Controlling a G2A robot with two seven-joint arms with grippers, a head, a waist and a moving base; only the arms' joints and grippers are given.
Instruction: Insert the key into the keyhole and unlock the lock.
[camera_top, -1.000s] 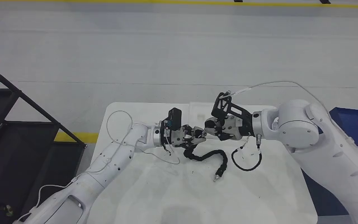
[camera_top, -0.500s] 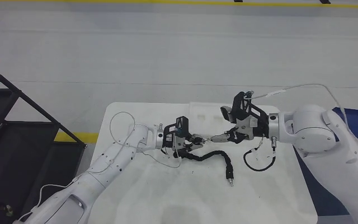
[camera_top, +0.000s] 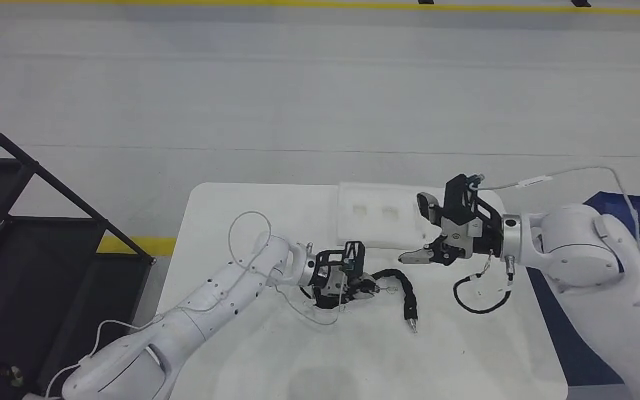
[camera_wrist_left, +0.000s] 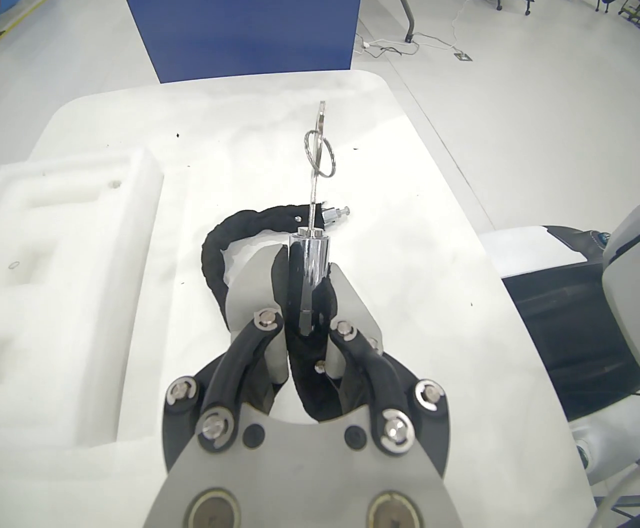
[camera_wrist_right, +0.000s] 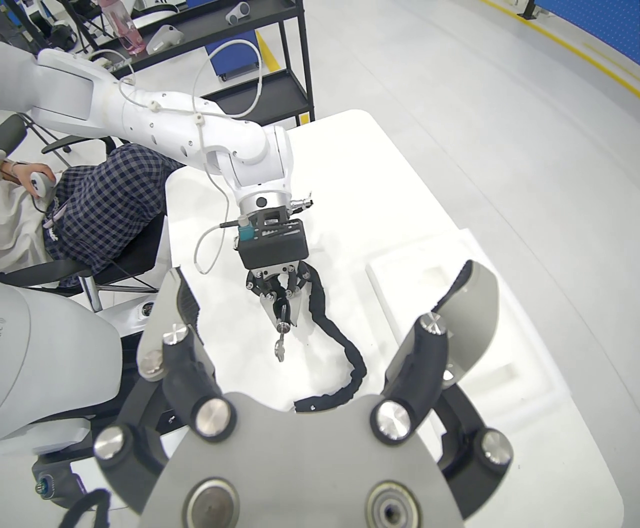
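Observation:
My left gripper (camera_wrist_left: 306, 295) is shut on the chrome lock cylinder (camera_wrist_left: 310, 260). The key (camera_wrist_left: 316, 165) stands in the keyhole with its ring (camera_wrist_left: 322, 157) hanging from it. The lock's black sleeved cable (camera_wrist_left: 215, 250) curls over the table to its metal pin end (camera_wrist_left: 336, 215). In the top view the left gripper (camera_top: 352, 285) is near the table's middle, and the cable (camera_top: 395, 275) lies toward my right gripper (camera_top: 415, 256). The right gripper (camera_wrist_right: 324, 280) is open with nothing in it. It faces the left gripper (camera_wrist_right: 282, 310), lock (camera_wrist_right: 283, 327) and key (camera_wrist_right: 279, 350) from a short way off.
A white foam tray (camera_top: 375, 215) with moulded recesses lies at the table's far side, beside both grippers. Bare white tabletop (camera_top: 250, 340) spreads toward the near edge. A black loop of wiring (camera_top: 480, 295) hangs under the right wrist. A dark rack (camera_top: 40, 250) stands left of the table.
The right gripper has let go of the key, opened and drawn back to the right. The left gripper has carried the lock, key still in it, right and nearer the table's front.

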